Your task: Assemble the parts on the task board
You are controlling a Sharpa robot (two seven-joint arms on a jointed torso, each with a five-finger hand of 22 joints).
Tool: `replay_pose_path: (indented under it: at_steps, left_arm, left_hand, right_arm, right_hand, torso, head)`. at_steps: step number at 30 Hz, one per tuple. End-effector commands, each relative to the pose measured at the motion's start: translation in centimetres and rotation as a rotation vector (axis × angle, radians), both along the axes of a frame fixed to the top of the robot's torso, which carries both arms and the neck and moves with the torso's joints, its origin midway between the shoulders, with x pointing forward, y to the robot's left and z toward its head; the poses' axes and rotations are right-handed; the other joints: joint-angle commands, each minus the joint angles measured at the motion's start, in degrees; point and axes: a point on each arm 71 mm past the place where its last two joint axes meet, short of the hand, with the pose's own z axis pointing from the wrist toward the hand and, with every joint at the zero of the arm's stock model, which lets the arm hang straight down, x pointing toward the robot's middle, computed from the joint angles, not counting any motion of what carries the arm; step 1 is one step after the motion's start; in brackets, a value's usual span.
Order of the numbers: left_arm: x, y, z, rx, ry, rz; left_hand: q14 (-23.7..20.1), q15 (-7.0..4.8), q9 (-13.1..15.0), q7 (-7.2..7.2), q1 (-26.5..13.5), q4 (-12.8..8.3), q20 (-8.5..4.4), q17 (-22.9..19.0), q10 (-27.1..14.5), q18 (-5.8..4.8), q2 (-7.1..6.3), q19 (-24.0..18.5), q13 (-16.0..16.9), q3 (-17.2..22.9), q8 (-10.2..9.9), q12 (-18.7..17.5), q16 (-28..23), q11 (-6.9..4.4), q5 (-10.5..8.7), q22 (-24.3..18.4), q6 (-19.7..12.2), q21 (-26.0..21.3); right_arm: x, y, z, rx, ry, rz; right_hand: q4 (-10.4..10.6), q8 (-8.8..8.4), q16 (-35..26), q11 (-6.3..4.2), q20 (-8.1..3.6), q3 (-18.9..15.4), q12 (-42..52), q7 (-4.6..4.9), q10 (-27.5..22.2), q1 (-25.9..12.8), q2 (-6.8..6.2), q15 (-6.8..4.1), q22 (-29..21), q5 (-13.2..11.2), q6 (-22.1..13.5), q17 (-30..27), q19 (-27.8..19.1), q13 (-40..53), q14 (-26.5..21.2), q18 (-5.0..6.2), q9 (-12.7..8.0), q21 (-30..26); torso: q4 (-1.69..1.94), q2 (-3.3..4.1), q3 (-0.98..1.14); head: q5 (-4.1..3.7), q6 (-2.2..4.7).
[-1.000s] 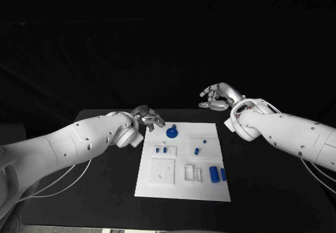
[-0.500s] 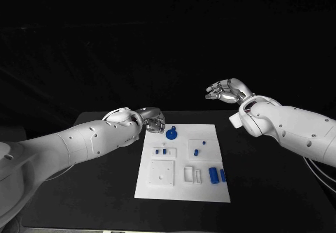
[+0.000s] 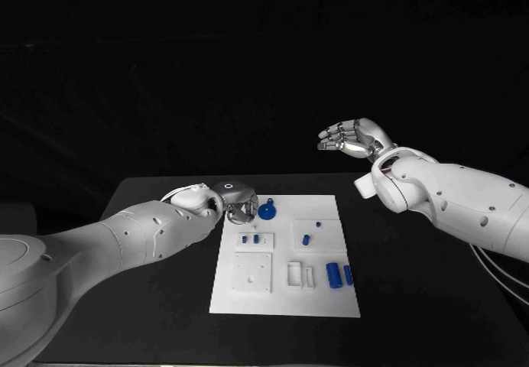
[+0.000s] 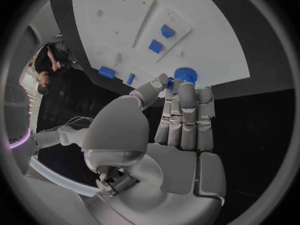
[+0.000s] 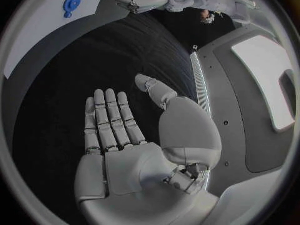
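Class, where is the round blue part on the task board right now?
In the head view, the round blue part sits at the far left corner of the task board, just beside the left hand.

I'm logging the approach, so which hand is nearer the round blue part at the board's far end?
Left. The left hand is right beside the round blue part, fingertips almost on it. The right hand is raised well beyond the task board.

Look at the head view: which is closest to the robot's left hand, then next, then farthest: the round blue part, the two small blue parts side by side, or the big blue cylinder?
1. Round blue part, right beside the left hand, at the board's far end.
2. Two small blue parts, mid-board, nearer the robot.
3. Big blue cylinder, toward the board's near right corner.
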Motion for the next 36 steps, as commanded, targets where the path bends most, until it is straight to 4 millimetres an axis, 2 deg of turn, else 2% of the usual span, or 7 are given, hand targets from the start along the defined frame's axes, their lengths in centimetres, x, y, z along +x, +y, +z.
replay_pose_path:
  at_steps: [1, 5, 11, 14, 36]
  left_arm:
    - [-0.1, -0.7, 0.3, 0.003, -0.036, -0.054]
    - [-0.1, -1.0, -0.2, 0.016, -0.012, -0.053]
    - [-0.2, -0.9, -1.2, 0.042, 0.025, -0.044]
    - [-0.1, -0.4, -1.6, 0.053, 0.035, -0.03]
    - [0.7, 1.1, -2.6, 0.073, 0.053, 0.031]
  left_hand:
    - [-0.05, -0.5, 0.09, 0.12, 0.69, -0.06, -1.25, -0.01, 0.46, 2.44, -0.12, 0.37, 0.04, 0.41, 0.35, 0.18, 0.09, 0.06, 0.23, 0.97, 0.34, 0.23]
    - [-0.04, -0.5, 0.08, 0.12, 0.69, -0.04, -1.24, -0.02, 0.47, 2.43, -0.13, 0.37, 0.04, 0.41, 0.34, 0.17, 0.09, 0.06, 0.23, 0.97, 0.35, 0.23]
    - [-0.01, -0.49, 0.04, 0.14, 0.71, 0.0, -1.23, -0.03, 0.44, 2.41, -0.1, 0.38, 0.02, 0.44, 0.3, 0.12, 0.08, 0.08, 0.23, 0.96, 0.32, 0.24]
    - [0.0, -0.48, 0.02, 0.15, 0.72, 0.0, -1.22, -0.03, 0.41, 2.41, -0.08, 0.39, 0.01, 0.45, 0.27, 0.09, 0.08, 0.09, 0.23, 0.97, 0.29, 0.24]
    - [0.23, -0.44, -0.13, 0.25, 0.61, 0.06, -1.21, 0.02, 0.33, 2.39, 0.07, 0.5, -0.05, 0.37, 0.11, -0.1, 0.26, 0.14, 0.23, 1.02, 0.17, 0.37]
  right_arm:
    - [0.0, 0.2, 0.2, 0.027, -0.005, 0.017]
    - [0.0, 0.4, 0.2, 0.033, -0.004, 0.02]
    - [-0.1, 0.6, 0.2, 0.034, -0.003, 0.024]
    - [-0.1, 0.7, 0.3, 0.035, -0.003, 0.025]
    - [-0.2, 1.3, 0.7, 0.045, -0.006, 0.04]
  right_hand:
    - [-0.01, 0.27, -0.48, 0.05, -0.03, -0.48, -0.48, 0.03, 0.37, -0.05, 0.45, 0.06, 0.09, 0.34, -0.37, -0.07, -0.27, -0.15, 0.47, -0.92, -0.06, -0.37]
    - [0.01, 0.28, -0.72, 0.05, -0.03, -0.6, -0.73, 0.05, 0.54, -0.09, 0.48, 0.06, 0.12, 0.38, -0.4, -0.13, -0.28, -0.32, 0.59, -0.96, -0.1, -0.5]
    - [0.02, 0.28, -0.91, 0.05, -0.03, -0.67, -0.93, 0.06, 0.67, -0.09, 0.53, 0.06, 0.15, 0.47, -0.42, -0.17, -0.27, -0.46, 0.69, -0.97, -0.13, -0.6]
    - [0.02, 0.28, -1.0, 0.05, -0.04, -0.72, -1.03, 0.06, 0.74, -0.09, 0.54, 0.06, 0.17, 0.5, -0.43, -0.19, -0.26, -0.52, 0.73, -0.98, -0.14, -0.65]
    - [0.0, 0.28, -1.48, 0.06, -0.06, -0.89, -1.55, 0.1, 1.02, -0.05, 0.6, 0.07, 0.27, 0.64, -0.51, -0.27, -0.24, -0.76, 0.93, -1.03, -0.23, -0.91]
  torso:
    - [-0.44, -0.03, 0.19]
    - [-0.28, -0.01, 0.16]
    - [-0.38, 0.0, 0.1]
    - [-0.3, 0.04, 0.11]
    - [-0.24, 0.19, 0.08]
  head:
    - [0.28, -0.11]
    - [0.02, -0.14]
    - [0.01, -0.26]
    - [-0.03, -0.28]
    - [-0.32, -0.51]
